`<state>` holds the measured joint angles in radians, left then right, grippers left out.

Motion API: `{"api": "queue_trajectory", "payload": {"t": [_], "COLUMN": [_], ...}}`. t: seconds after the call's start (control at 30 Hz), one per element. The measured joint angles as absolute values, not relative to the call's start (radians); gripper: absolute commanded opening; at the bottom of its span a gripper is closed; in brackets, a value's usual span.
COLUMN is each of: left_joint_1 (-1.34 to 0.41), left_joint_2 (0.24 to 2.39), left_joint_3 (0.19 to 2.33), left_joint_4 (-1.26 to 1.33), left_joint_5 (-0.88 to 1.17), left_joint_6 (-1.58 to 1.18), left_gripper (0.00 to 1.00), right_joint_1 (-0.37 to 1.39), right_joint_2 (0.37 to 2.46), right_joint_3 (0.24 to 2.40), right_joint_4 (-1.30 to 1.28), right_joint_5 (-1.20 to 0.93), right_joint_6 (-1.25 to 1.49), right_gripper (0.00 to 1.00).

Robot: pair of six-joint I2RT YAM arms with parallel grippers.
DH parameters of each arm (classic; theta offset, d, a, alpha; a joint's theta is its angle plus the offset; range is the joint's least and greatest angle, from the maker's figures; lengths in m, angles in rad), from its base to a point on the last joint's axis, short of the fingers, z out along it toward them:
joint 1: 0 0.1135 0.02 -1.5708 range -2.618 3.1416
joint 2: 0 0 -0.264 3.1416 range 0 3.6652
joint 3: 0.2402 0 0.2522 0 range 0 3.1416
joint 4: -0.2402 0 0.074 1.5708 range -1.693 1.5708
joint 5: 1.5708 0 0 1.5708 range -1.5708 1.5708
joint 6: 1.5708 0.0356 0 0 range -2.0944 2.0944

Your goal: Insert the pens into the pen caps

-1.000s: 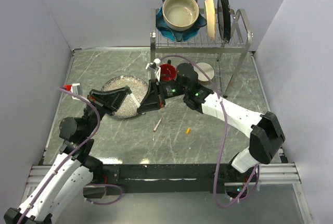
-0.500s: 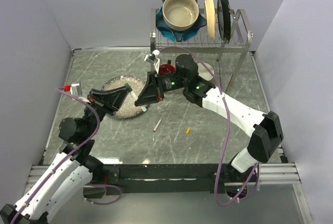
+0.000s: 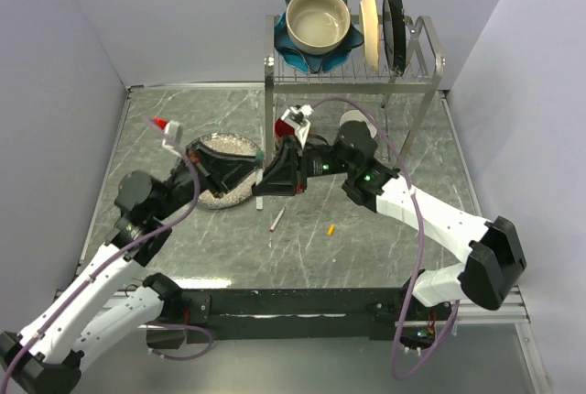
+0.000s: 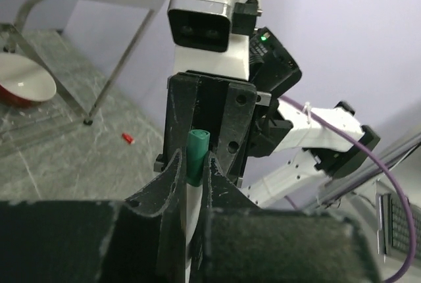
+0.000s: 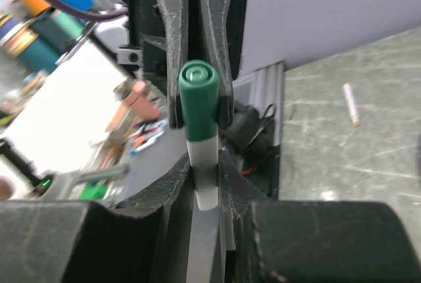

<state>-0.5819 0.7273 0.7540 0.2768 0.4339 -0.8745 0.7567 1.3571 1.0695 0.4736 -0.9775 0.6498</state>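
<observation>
**Green pen held between both end effectors**

Above the middle of the counter [image 3: 366, 247], the green pen [image 5: 204, 158] stands roughly upright. The right end effector [image 5: 206, 187] is clenched on its white barrel. The left end effector [image 4: 196, 171], facing it from 9 o'clock, is clenched on the green cap [image 5: 199, 95] atop the barrel. How deep the cap sits cannot be told. A second pen [image 3: 276, 219] lies on the counter at 5 o'clock of the pair, and a yellow cap [image 3: 330, 228] at 4 o'clock.
</observation>
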Motion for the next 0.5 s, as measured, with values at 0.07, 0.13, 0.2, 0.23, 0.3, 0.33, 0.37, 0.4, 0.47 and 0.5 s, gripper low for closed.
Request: {"api": "queue_trajectory", "payload": {"t": [0.07, 0.13, 0.2, 0.23, 0.3, 0.33, 0.37, 0.4, 0.47, 0.5], "left_joint_1": [-0.590, -0.604, -0.619, -0.624, -0.632, -0.634, -0.634, -0.634, -0.633, -0.633], "left_joint_2": [0.765, 0.806, 0.846, 0.862, 0.897, 0.908, 0.920, 0.929, 0.934, 0.934], "left_joint_3": [0.803, 0.850, 0.891, 0.914, 0.970, 0.992, 1.021, 1.052, 1.103, 1.123], "left_joint_4": [0.214, 0.128, 0.046, 0.006, -0.088, -0.118, -0.154, -0.182, -0.227, -0.242], "left_joint_5": [0.461, 0.504, 0.524, 0.528, 0.535, 0.535, 0.534, 0.532, 0.516, 0.504], "left_joint_6": [-0.837, -0.802, -0.766, -0.746, -0.712, -0.694, -0.681, -0.662, -0.631, -0.616], "left_gripper": [0.40, 0.49, 0.54, 0.59, 0.64, 0.69, 0.78, 0.85, 0.94, 0.98], "right_joint_1": [0.757, 0.756, 0.749, 0.746, 0.745, 0.743, 0.740, 0.736, 0.731, 0.730], "right_joint_2": [1.324, 1.289, 1.257, 1.240, 1.208, 1.192, 1.171, 1.147, 1.088, 1.062], "right_joint_3": [1.022, 0.973, 0.928, 0.901, 0.850, 0.828, 0.803, 0.770, 0.696, 0.665], "right_joint_4": [0.490, 0.502, 0.502, 0.501, 0.505, 0.503, 0.501, 0.499, 0.475, 0.458], "right_joint_5": [-0.934, -0.860, -0.808, -0.780, -0.730, -0.714, -0.693, -0.672, -0.637, -0.624], "right_joint_6": [0.633, 0.610, 0.596, 0.590, 0.582, 0.581, 0.581, 0.580, 0.581, 0.582], "right_gripper": [0.00, 0.00, 0.00, 0.00, 0.00, 0.00, 0.00, 0.00, 0.00, 0.00]}}
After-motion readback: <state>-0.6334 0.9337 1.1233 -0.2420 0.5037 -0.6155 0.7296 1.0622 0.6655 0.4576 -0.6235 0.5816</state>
